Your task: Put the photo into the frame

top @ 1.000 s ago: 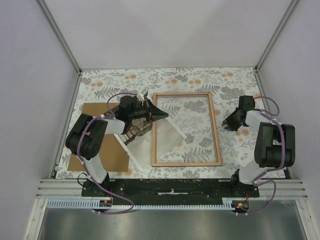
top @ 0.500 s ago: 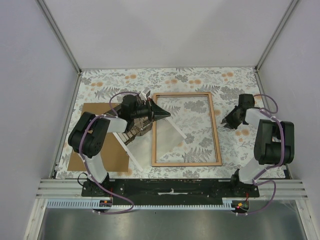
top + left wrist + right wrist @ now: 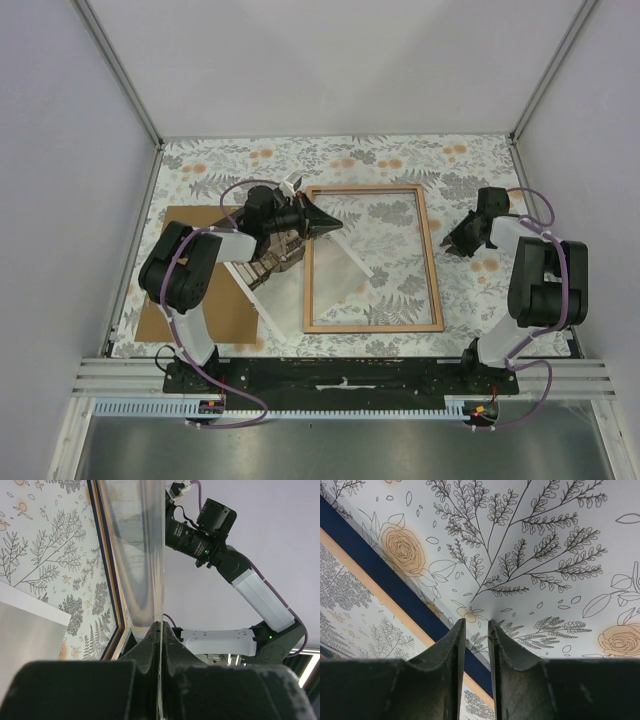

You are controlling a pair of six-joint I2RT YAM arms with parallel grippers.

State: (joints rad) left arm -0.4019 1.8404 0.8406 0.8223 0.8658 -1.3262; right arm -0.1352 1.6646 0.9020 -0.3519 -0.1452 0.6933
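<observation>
My left gripper (image 3: pixel 337 226), clamped on a clear sheet (image 3: pixel 288 300), creeps a little toward the top of the picture, and my right gripper (image 3: pixel 457 247) edges up slightly too.

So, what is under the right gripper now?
Only the floral tablecloth lies under the right gripper, whose jaws stand a little apart and empty. The frame's dark blue edge runs beside it. The fingers cover the cloth nearest the camera.

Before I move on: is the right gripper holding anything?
No: the right gripper hangs over the patterned tablecloth beside the frame, nothing between its jaws.
</observation>
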